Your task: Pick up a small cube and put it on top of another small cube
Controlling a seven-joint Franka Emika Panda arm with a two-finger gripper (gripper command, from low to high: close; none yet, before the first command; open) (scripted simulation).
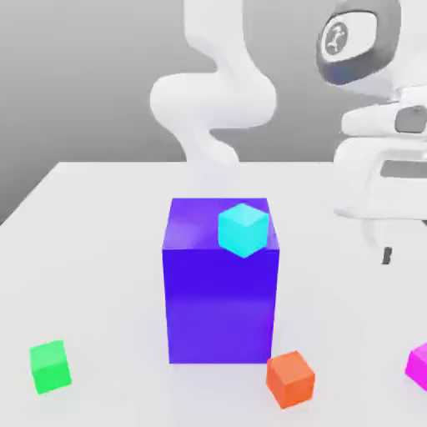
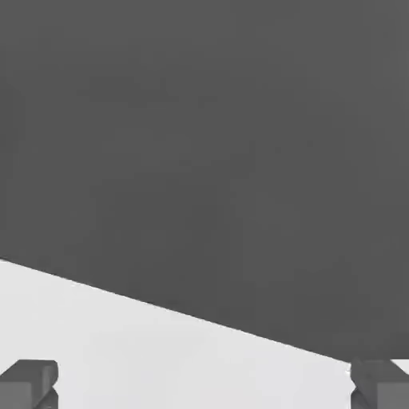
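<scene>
Tool (image 2: 204,385) released, jaws wide apart and empty, above the bench (image 1: 100,275). Magenta cube (image 1: 419,367) on the bench, lower than the tool and apparently nearer the exterior camera; needs a forward shift, then a descent. Orange cube (image 1: 290,379) farther toward the exterior view's left.

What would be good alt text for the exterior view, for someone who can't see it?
A white robot arm holds its empty gripper above a pale table, where a big blue-purple block stands with a cyan cube on top. Around it sit small green, orange and magenta cubes, the magenta one cut off at the exterior view's right edge.
</scene>
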